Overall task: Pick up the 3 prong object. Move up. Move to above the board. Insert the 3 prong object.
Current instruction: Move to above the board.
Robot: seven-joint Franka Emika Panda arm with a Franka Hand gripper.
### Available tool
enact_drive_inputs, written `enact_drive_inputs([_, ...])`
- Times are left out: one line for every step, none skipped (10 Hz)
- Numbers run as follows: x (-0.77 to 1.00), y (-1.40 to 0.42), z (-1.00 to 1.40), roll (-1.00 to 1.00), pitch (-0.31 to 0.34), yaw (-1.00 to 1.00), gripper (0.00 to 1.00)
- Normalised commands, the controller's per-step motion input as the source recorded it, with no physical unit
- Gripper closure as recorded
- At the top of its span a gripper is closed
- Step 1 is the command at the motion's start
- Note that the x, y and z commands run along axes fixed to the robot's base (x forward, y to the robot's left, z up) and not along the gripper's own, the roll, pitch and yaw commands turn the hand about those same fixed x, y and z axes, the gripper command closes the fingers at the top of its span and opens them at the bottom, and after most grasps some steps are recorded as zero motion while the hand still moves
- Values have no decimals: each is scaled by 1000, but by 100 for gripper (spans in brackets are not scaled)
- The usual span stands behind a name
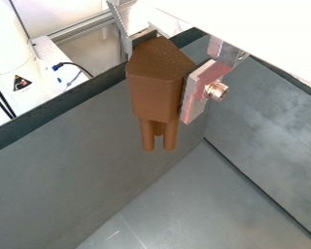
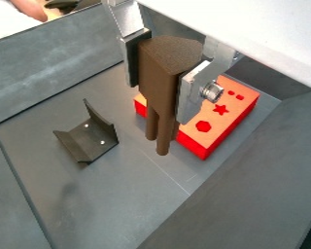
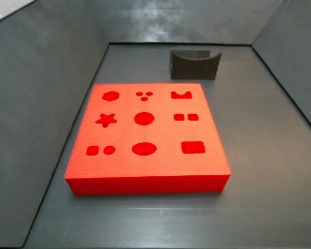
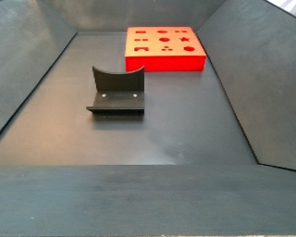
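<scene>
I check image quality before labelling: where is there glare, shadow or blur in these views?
In a wrist view, the 3 prong object in the tool is sharp and the fixture casts soft shadow; in a side view, the board is evenly lit; in a side view the floor shows faint sheen.

1. A dull grey floor [image 4: 176, 130] lies all round the fixture [image 4: 116, 91], faintly scuffed and softly sheened.
2. Dark grey walls [image 3: 185, 19] rise behind the fixture and slope up on both its sides.
3. Outside the walls enclosing the fixture, a wrist view shows black cables [image 1: 70, 69] against a white surface [image 1: 42, 58].
</scene>
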Motion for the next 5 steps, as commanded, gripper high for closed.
enact_drive_inputs([-624,18,6,8,52,-15,100])
enact_drive_inputs([-624,18,6,8,52,-15,100])
enact_drive_inputs([-624,18,6,8,52,-15,100])
enact_drive_inputs([-624,18,6,8,52,-15,100])
enact_drive_inputs([-624,18,6,8,52,-15,100])
